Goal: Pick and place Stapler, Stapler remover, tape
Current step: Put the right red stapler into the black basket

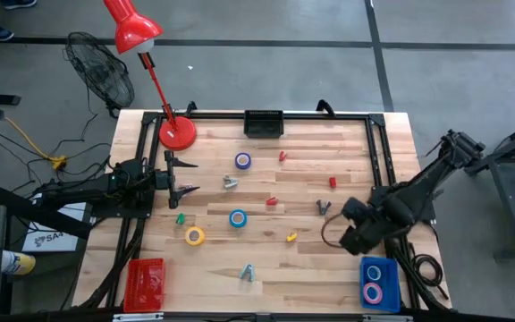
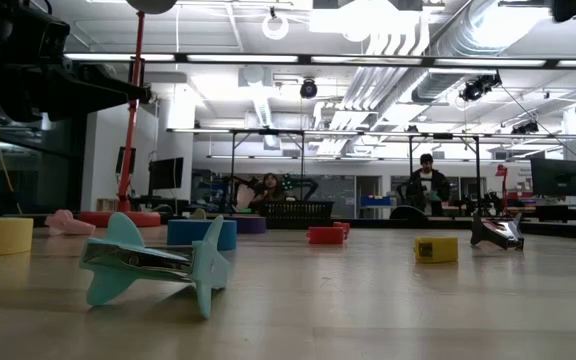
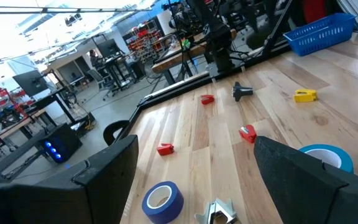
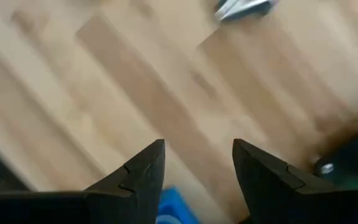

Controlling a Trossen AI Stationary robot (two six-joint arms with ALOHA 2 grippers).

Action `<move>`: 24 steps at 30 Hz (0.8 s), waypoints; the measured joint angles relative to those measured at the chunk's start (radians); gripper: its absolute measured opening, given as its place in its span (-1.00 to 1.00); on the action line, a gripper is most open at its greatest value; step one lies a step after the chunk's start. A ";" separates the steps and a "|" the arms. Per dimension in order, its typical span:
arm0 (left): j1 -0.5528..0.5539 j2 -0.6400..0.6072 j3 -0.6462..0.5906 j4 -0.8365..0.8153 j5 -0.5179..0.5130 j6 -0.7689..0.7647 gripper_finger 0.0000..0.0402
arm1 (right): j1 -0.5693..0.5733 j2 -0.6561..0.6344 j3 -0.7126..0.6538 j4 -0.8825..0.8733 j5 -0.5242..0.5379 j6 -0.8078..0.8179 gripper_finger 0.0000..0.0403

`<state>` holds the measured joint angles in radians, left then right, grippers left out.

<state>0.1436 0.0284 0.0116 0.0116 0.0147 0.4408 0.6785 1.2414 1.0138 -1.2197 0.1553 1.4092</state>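
Note:
Tape rolls lie flat on the wooden table [image 1: 329, 268]: a purple-blue one [image 1: 242, 161], a blue one [image 1: 237, 217] and a yellow one [image 1: 194, 235]. Two more rolls lie in the blue basket [image 1: 378, 284]. Staple removers lie around: grey [image 1: 231, 182], dark [image 1: 323, 207] and teal [image 1: 248, 273]. Small staplers are scattered: red, red [image 1: 282, 156], red [image 1: 333, 182], yellow [image 1: 291, 237]. My right gripper [image 4: 197, 155] hangs open and pointing down over bare wood, just far-left of the blue basket, holding nothing. My left gripper [image 3: 194, 162] waits open and level at the table's left side.
A red desk lamp [image 1: 177, 132] stands at the far left, a black basket [image 1: 263, 122] at the far edge, a red basket [image 1: 144, 282] at the near left corner. A green stapler [image 1: 181, 218] lies near my left gripper. People sit in the room beyond.

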 joint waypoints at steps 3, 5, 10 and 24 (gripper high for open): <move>0.000 0.000 0.000 0.000 0.000 0.000 0.58 | -0.079 0.000 0.000 -0.018 0.018 0.002 -0.10; 0.000 0.000 0.000 0.000 0.000 0.000 0.58 | -0.133 0.000 0.000 -0.023 0.022 0.002 -0.10; 0.000 0.000 0.000 0.000 0.000 0.000 0.58 | -0.280 0.000 -0.015 -0.014 0.022 0.003 -0.10; 0.000 0.000 0.000 0.000 0.000 0.000 0.58 | -0.593 0.000 -0.140 0.097 -0.014 -0.063 -0.10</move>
<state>0.1432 0.0284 0.0116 0.0117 0.0147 0.4407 0.0857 1.2415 0.8742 -1.1226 0.1412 1.3462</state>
